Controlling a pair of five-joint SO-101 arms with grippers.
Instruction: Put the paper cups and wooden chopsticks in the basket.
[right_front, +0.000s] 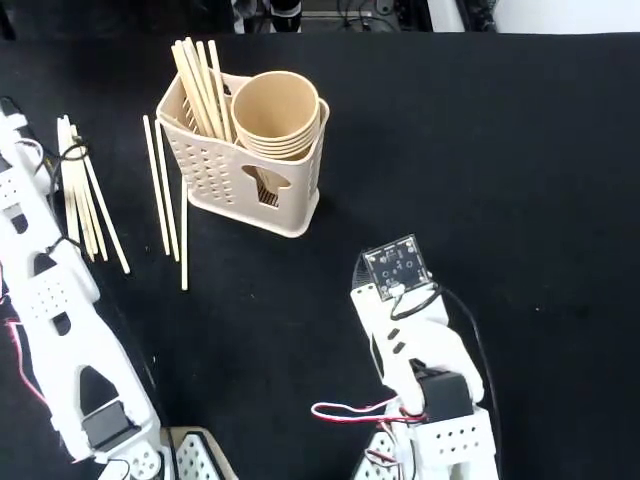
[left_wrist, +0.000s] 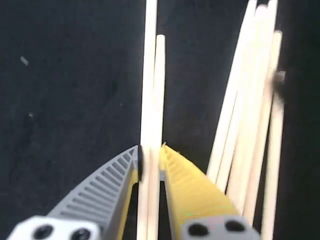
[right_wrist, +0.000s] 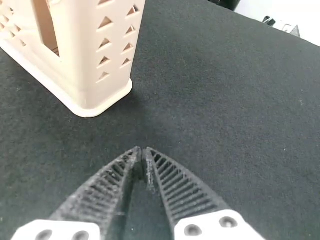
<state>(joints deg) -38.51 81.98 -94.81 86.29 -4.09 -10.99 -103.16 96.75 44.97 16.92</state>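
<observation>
Two wooden chopsticks (left_wrist: 150, 75) are clamped side by side in the left tool (left_wrist: 150, 152), its grey and yellow fingers pressed against them from either side. They run straight out past the fingertips over the black bench (right_front: 500, 150). Just beside them lies a loose bundle of chopsticks (left_wrist: 250, 115), fanned slightly and angled away from the held pair. From above, that bundle (right_front: 82, 200) sits at the bench's left edge, against the left arm (right_front: 50, 300).

Between the bundle and the basket (right_front: 255, 190), a pair of loose sticks (right_front: 157, 190) lies flat on the bench, with a single stick (right_front: 184, 240) just beside them, nearest the basket's wall.

The basket is beige and perforated, standing upright. A stack of paper cups (right_front: 275, 105) stands in its right part, mouths up. More chopsticks (right_front: 200, 80) stand in its left part, leaning out over the rim.

The right tool (right_wrist: 143, 152) has its black fingers together on nothing. It sits low over the bare bench, near the basket's corner and apart from it.
</observation>
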